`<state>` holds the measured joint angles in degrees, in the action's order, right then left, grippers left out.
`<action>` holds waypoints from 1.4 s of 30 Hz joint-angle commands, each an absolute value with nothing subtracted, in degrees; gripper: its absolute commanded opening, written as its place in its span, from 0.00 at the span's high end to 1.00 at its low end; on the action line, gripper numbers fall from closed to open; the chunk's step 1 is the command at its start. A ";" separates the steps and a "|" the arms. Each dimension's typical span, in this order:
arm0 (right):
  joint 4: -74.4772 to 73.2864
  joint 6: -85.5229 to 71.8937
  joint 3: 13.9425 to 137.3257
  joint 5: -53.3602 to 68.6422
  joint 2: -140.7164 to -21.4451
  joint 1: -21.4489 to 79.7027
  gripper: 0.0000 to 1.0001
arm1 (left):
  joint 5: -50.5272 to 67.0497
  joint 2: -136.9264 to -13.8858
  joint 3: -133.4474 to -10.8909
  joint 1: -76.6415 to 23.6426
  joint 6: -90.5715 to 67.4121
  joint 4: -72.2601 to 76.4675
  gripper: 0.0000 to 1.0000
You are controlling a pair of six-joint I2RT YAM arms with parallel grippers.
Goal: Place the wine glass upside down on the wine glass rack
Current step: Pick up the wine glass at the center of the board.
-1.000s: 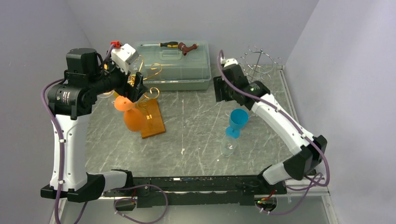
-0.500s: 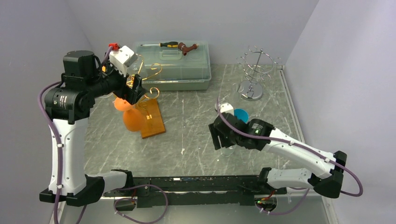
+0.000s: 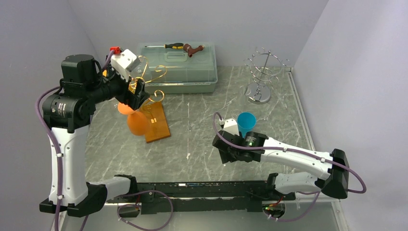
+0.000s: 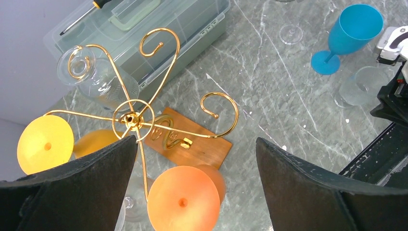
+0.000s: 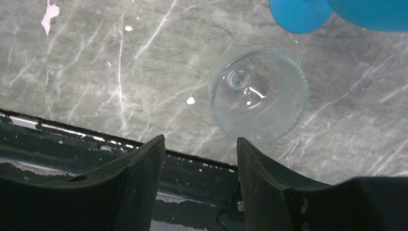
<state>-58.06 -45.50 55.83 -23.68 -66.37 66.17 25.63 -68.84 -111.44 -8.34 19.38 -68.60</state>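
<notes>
Presently the wine glass (image 5: pixel 259 95) is left ungrasped by the right gripper (image 5: pixel 199 144) (jaws parted, empty); racking is awaited.

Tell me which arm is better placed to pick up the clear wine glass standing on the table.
Right. The right fingers hang open close above the clear wine glass; the left fingers are far away, over the gold rack.
</notes>
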 commanded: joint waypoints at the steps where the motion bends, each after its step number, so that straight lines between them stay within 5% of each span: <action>1: -52.70 -46.20 54.15 -27.03 -68.98 66.45 0.43 | 26.01 -67.75 -111.63 -8.53 20.59 -69.88 0.00; 16: -49.21 -45.87 50.96 -26.37 -67.45 66.43 0.73 | 26.41 -67.50 -111.62 -8.53 21.14 -70.89 0.01; 28: -54.86 -39.90 63.05 -27.84 -66.14 64.30 0.58 | 26.72 -68.15 -113.18 -8.53 21.10 -71.38 0.01; 42: -44.33 -36.51 51.61 -22.05 -68.69 58.98 0.60 | 26.97 -68.91 -114.71 -8.53 20.68 -72.23 0.01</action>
<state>-50.48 -38.02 52.95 -24.38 -67.46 59.33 25.67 -69.10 -112.77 -8.34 20.47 -72.31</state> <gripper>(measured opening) 0.413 0.995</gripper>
